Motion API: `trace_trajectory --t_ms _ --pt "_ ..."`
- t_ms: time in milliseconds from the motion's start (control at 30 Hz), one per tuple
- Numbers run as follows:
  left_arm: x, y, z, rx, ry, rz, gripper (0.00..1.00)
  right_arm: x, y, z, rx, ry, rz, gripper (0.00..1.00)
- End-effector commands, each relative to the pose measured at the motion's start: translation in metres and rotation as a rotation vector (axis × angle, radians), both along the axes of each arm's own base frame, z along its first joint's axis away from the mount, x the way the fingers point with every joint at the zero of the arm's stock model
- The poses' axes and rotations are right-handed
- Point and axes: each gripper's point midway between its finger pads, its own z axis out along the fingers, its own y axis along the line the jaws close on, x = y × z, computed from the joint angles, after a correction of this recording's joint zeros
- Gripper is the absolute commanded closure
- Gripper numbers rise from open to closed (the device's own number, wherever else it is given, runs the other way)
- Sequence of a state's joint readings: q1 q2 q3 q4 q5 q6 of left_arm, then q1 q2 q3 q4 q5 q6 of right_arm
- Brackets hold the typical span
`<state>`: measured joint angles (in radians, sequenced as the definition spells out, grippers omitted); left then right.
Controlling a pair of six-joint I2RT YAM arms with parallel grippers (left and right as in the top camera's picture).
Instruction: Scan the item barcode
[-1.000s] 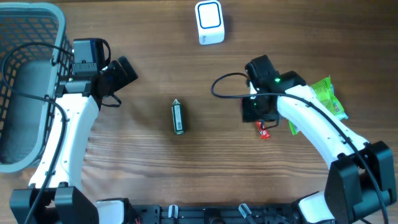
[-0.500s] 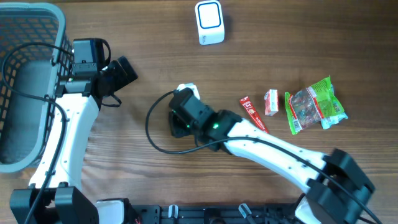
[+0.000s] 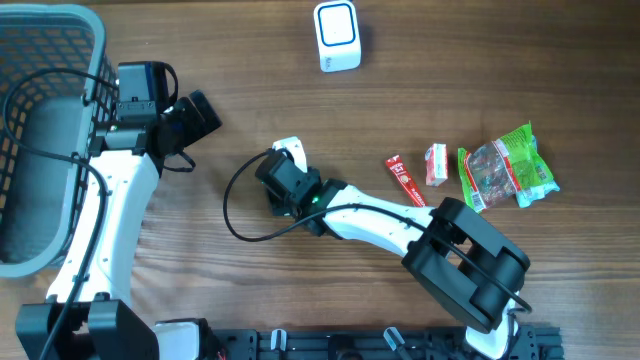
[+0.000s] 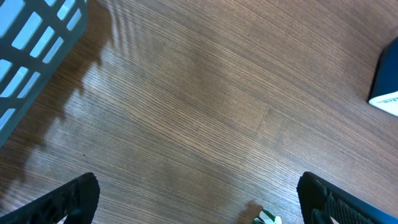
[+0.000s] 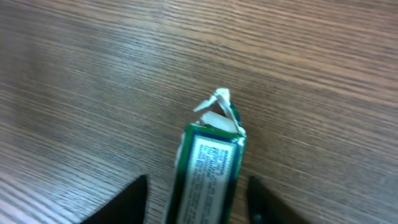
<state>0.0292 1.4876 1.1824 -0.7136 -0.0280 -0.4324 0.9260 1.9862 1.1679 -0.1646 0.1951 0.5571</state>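
Packet [image 5: 210, 165] lies flat mid-tabletop [image 3: 250, 290]. The left tool [image 4: 198, 186] hangs wide open and empty. The right tool [image 5: 196, 190] straddles the packet, half open, gripping nothing yet. Closing off-centre could pinch only the crimped end and twist the barcode away from the scanner [image 3: 337, 36].

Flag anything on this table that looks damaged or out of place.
Only the green packet at mid-table: its end is ragged and crumpled white in the right wrist view, as if torn or badly crimped. Nothing looks spilled; the green bag, small box and red sachet look whole.
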Motion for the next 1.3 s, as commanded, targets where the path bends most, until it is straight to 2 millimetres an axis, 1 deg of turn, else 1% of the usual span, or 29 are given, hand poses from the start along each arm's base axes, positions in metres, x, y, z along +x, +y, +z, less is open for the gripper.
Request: trace_trajectory --t_ms 0,67,100,133,167,200,233,267,333,367,400,433,467,533,633,733,767,833,867,900,933,1033,1167,1267 --pt "0.003 0.003 0.008 0.005 -0.021 0.009 0.00 0.006 -0.008 -0.002 -0.046 -0.015 -0.022 0.58" --pt "0.003 0.003 0.008 0.005 -0.021 0.009 0.00 0.006 -0.013 0.007 -0.050 -0.013 -0.028 0.62" --pt "0.003 0.003 0.008 0.005 -0.021 0.009 0.00 0.008 -0.018 0.018 -0.046 -0.020 -0.040 0.64" --pt "0.003 0.003 0.008 0.005 -0.021 0.009 0.00 0.010 -0.024 0.029 -0.043 -0.026 -0.053 0.64" --pt "0.003 0.003 0.008 0.005 -0.021 0.009 0.00 0.014 -0.034 0.039 -0.052 -0.037 -0.077 0.64" --pt "0.003 0.003 0.008 0.005 -0.021 0.009 0.00 0.018 -0.044 0.045 -0.069 -0.044 -0.098 0.64" --pt "0.003 0.003 0.008 0.005 -0.021 0.009 0.00 0.022 -0.056 0.047 -0.105 -0.050 -0.097 0.61" --pt "0.003 0.003 0.008 0.005 -0.021 0.009 0.00 0.025 -0.066 0.045 -0.147 -0.049 -0.070 0.58" --pt "0.003 0.003 0.008 0.005 -0.021 0.009 0.00 0.027 -0.087 0.038 -0.215 -0.019 -0.054 0.56" --pt "0.003 0.003 0.008 0.005 -0.021 0.009 0.00 0.024 -0.085 0.034 -0.202 0.022 0.025 0.58" --pt "0.003 0.003 0.008 0.005 -0.021 0.009 0.00 0.010 -0.062 0.034 -0.093 0.090 0.229 0.61" --pt "0.003 0.003 0.008 0.005 -0.021 0.009 0.00 -0.008 -0.041 0.039 0.042 0.166 0.351 0.63" --pt "0.003 0.003 0.008 0.005 -0.021 0.009 0.00 -0.018 -0.032 0.042 0.108 0.210 0.388 0.69" --pt "0.003 0.003 0.008 0.005 -0.021 0.009 0.00 -0.027 -0.025 0.046 0.172 0.268 0.376 0.78" --pt "0.003 0.003 0.008 0.005 -0.021 0.009 0.00 -0.035 -0.019 0.047 0.201 0.300 0.392 0.78" --pt "0.003 0.003 0.008 0.005 -0.021 0.009 0.00 -0.049 -0.012 0.045 0.194 0.326 0.401 0.86" --pt "0.003 0.003 0.008 0.005 -0.021 0.009 0.00 -0.055 -0.012 0.041 0.170 0.334 0.392 0.89" --pt "0.003 0.003 0.008 0.005 -0.021 0.009 0.00 -0.062 -0.016 0.030 0.109 0.348 0.317 0.91" --pt "0.003 0.003 0.008 0.005 -0.021 0.009 0.00 -0.063 -0.021 0.023 0.074 0.345 0.261 0.94" --pt "0.003 0.003 0.008 0.005 -0.021 0.009 0.00 -0.061 -0.026 0.018 0.047 0.337 0.203 0.96" --pt "0.003 0.003 0.008 0.005 -0.021 0.009 0.00 -0.056 -0.035 0.013 0.024 0.331 0.122 0.96" --pt "0.003 0.003 0.008 0.005 -0.021 0.009 0.00 -0.040 -0.049 0.011 0.006 0.310 0.000 0.96" --pt "0.003 0.003 0.008 0.005 -0.021 0.009 0.00 -0.021 -0.070 0.011 -0.002 0.298 -0.076 0.96" --pt "0.003 0.003 0.008 0.005 -0.021 0.009 0.00 0.005 -0.097 0.011 0.008 0.295 -0.158 0.96"
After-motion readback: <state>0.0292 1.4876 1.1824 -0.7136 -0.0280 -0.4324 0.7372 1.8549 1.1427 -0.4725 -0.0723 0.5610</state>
